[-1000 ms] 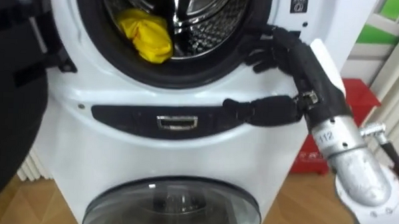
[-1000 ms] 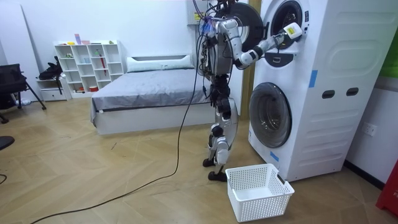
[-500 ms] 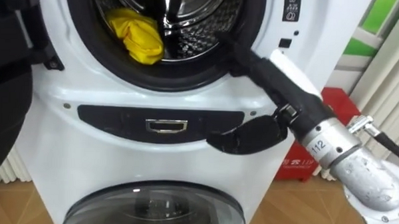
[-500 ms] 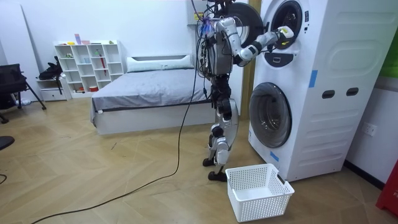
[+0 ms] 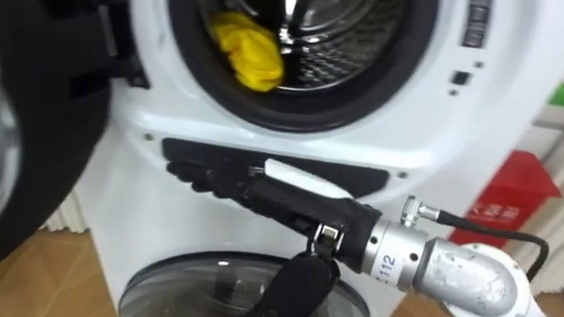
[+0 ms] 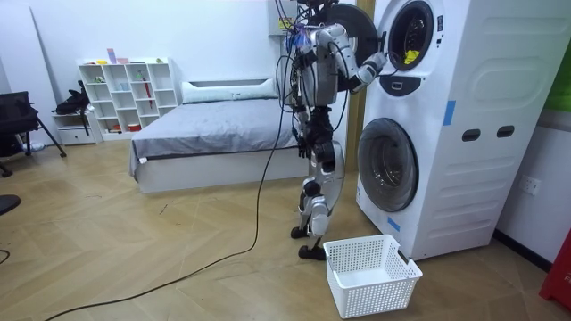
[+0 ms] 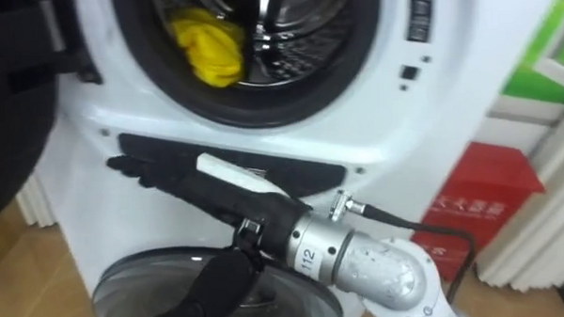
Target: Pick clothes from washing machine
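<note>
Cloth (image 5: 248, 49), yellow and bunched, lies inside the drum (image 5: 347, 48) of the upper washing machine (image 5: 424, 135), above the right hand (image 5: 253, 193) and a little toward its fingertips; nothing holds it. The right hand is released and empty, its dark fingers (image 5: 192, 174) stretched out straight and pointing toward the robot's left, the thumb hanging down apart from them. It reaches across the front of the machine just under the round opening, over the dark panel (image 5: 361, 173) there; whether it touches that panel cannot be told. Beyond the fingertips, the machine's dark door (image 5: 29, 121) stands swung open. Under the hand is the glass door (image 5: 202, 287) of the lower machine. Behind the wrist, off to the robot's right, stands a red box (image 5: 516, 195). In the room view the robot stands upright, facing the stacked machines with its right arm raised to the upper one, and a white basket (image 6: 372, 272) sits on the floor by its feet, far below the hand.
</note>
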You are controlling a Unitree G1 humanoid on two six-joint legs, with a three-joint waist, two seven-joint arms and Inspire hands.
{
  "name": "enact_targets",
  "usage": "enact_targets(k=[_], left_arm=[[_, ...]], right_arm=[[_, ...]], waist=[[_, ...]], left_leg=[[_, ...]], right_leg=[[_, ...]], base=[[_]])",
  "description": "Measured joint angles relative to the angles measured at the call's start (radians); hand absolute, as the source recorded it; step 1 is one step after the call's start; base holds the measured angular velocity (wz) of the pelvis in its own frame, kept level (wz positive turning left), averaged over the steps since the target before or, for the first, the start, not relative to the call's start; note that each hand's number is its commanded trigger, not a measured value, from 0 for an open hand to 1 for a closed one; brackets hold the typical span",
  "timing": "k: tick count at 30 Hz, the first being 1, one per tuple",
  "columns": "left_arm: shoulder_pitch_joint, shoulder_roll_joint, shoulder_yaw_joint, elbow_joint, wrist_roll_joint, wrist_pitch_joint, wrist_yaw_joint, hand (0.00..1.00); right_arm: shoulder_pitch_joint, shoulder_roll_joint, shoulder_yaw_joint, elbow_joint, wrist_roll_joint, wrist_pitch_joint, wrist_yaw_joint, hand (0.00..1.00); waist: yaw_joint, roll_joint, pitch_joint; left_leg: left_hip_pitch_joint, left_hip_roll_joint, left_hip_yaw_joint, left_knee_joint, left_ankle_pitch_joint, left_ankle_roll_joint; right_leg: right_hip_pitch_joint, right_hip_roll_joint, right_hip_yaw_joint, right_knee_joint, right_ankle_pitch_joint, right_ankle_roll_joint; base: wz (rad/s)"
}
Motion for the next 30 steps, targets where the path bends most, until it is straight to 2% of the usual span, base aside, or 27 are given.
enact_targets(k=[3,9,12,15,21,23,27,30], left_arm=[[0.000,-0.001,0.001,0.000,-0.001,0.001,0.001,0.00],[0.002,-0.011,0.029,-0.003,0.001,0.002,0.001,0.00],[0.014,-0.011,0.029,-0.004,0.001,0.009,0.001,0.00],[0.022,-0.012,0.029,-0.005,0.000,0.010,0.001,0.00],[0.036,-0.033,0.028,-0.004,0.000,0.010,0.002,0.00],[0.046,-0.042,0.026,-0.004,0.000,0.008,0.002,0.00],[0.060,-0.042,0.027,-0.004,0.001,0.009,0.002,0.00],[0.063,-0.042,0.028,-0.005,0.002,0.011,0.000,0.00]], right_arm=[[-0.018,-0.001,-0.007,-0.006,-0.001,-0.001,-0.001,0.00],[-0.022,-0.004,-0.101,-0.036,-0.009,-0.010,-0.026,0.00],[-0.023,-0.004,-0.137,-0.036,-0.012,-0.011,-0.069,0.00],[-0.046,-0.004,-0.141,-0.036,-0.013,-0.011,-0.101,0.00],[-0.106,-0.003,-0.143,-0.033,-0.014,-0.022,-0.188,0.00],[-0.137,-0.005,-0.146,-0.019,-0.016,-0.025,-0.230,0.00],[-0.197,-0.012,-0.183,-0.014,-0.016,-0.026,-0.301,0.00],[-0.232,-0.023,-0.191,0.002,-0.009,-0.038,-0.351,0.00]], waist=[[-0.012,0.009,0.0067],[-0.045,0.026,0.0162],[-0.060,0.040,0.0089],[-0.063,0.045,0.0068],[-0.060,0.043,0.0059],[-0.070,0.040,0.0048],[-0.082,0.037,0.0080],[-0.090,0.027,0.0042]], left_leg=[[0.000,-0.001,-0.004,0.002,-0.002,0.003],[-0.001,-0.012,-0.009,-0.003,-0.004,0.006],[-0.001,-0.014,-0.014,-0.012,-0.004,0.006],[0.000,-0.014,-0.015,-0.014,-0.004,0.006],[0.003,-0.014,-0.026,-0.013,-0.004,0.006],[0.002,-0.014,-0.032,-0.012,-0.004,0.006],[0.002,-0.017,-0.048,-0.001,-0.004,0.006],[0.006,-0.017,-0.057,0.003,-0.004,0.006]], right_leg=[[0.016,-0.005,-0.010,-0.001,-0.001,0.005],[0.017,-0.009,-0.015,-0.002,-0.005,0.011],[0.017,-0.009,-0.016,-0.011,-0.005,0.011],[0.016,-0.009,-0.016,-0.014,-0.006,0.013],[0.018,-0.008,-0.019,-0.015,-0.007,0.014],[0.019,-0.009,-0.027,-0.013,-0.008,0.014],[0.030,-0.014,-0.042,-0.015,-0.010,0.014],[0.032,-0.017,-0.048,-0.015,-0.017,0.017]], base=[[0.07],[0.02],[0.00],[0.00],[0.01],[0.08],[0.14],[0.12]])
